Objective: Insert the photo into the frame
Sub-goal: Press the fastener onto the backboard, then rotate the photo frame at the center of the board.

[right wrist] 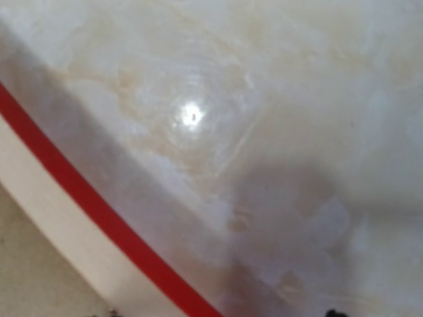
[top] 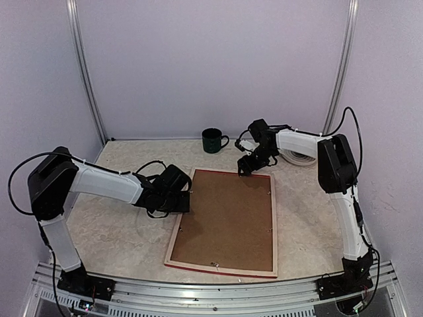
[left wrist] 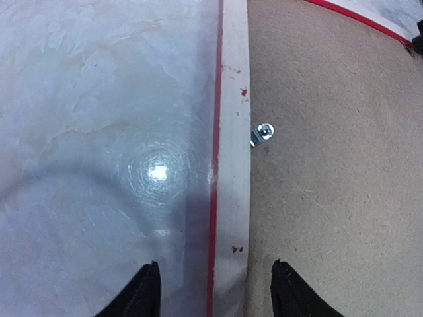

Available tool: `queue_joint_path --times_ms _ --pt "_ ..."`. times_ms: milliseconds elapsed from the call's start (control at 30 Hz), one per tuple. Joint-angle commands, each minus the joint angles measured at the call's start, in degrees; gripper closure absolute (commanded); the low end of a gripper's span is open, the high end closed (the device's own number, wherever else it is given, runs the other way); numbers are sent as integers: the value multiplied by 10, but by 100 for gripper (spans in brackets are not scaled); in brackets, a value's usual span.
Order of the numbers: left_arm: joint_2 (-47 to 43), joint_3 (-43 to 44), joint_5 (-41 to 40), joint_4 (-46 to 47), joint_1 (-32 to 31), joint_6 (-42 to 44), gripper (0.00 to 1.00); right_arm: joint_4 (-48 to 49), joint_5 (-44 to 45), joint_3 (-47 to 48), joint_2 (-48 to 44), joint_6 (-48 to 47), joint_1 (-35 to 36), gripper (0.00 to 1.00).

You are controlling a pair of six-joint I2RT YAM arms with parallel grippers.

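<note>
Marbled, glossy bench point(top: 112, 231) fills an enclosure with plain lilac walls. The frame point(top: 177, 228) lies face down near its middle, pale wood back upward and red showing along the outer edge and the far rail's inner edge, with a brown backing board point(top: 228, 218) seated inside it. At the left rail the left claw point(left wrist: 215, 297) hangs partly open, its dark fingertips point(left wrist: 142, 294) straddling the rail, one over bare bench and one over the board, gripping nothing. A small metal tab point(left wrist: 262, 134) sits at the seam between rail and board. Behind the frame stands a dark mug point(top: 213, 140), well apart from it. At the far right corner the right claw point(top: 246, 169) hovers over the frame's edge; in its own view only two dark tips peek in at the bottom, set wide, with nothing caught between them.

My reading is that the step in hand is working the frame's back. Doing it well means dealing with the tabs first, each turned fully off or onto the board. One fingertip should press rather than pinch the thin rail, while the other arm steadies the opposite corner so the frame does not skate on the slick surface.

The photo appears in no view, and whether it lies under the board I cannot tell. The right wrist view is blurred, the other tabs are tiny specks from above, and a white ring-like thing point(top: 301, 158) behind the right forearm is half hidden and unidentifiable
</note>
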Motion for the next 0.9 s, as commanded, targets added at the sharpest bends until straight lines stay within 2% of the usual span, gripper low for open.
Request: queue_joint_path --times_ms 0,67,200,300,400,533,867 --pt "-70 8 -16 -29 9 -1 27 13 7 -34 -16 15 -11 26" --pt "-104 -3 -14 -52 1 0 16 13 8 -49 -33 25 -19 23" --pt "-179 -50 -14 -130 -35 -14 4 30 8 -102 -73 34 -27 19" --pt "-232 -107 10 -169 -60 -45 7 39 14 -132 -97 35 -28 17" --pt "-277 -156 35 -188 -84 -76 14 48 15 -151 -109 34 -28 16" --pt "-310 -178 57 -195 -108 -92 21 50 17 -148 -104 35 -29 16" --pt "-210 -140 36 -212 -162 -81 25 41 23 -133 -105 34 -32 17"
